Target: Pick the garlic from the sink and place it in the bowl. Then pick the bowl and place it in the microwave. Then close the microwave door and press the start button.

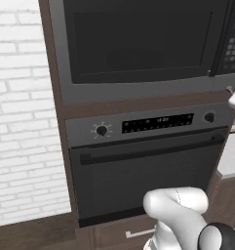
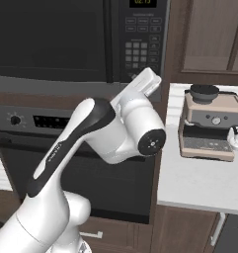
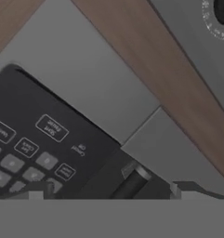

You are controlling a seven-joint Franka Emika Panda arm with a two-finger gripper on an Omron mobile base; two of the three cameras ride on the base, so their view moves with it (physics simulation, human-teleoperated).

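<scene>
Microwave point(image 3: 62, 139) keypad just ahead of spread fingertips point(image 3: 39, 189), door point(image 1: 138, 44) closed

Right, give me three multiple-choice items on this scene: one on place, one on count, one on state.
1. Where is the coffee machine?
A. on the counter right of the oven
B. inside the oven
C. on the floor

2. How many knobs are on the oven panel?
A. none
B. two
C. five

3. How is the microwave door?
A. hanging open
B. removed
C. shut

Answers: 1 A, it stands on the pale counter; 2 B, one knob at each end of the display; 3 C, the door lies flush in its frame.
</scene>
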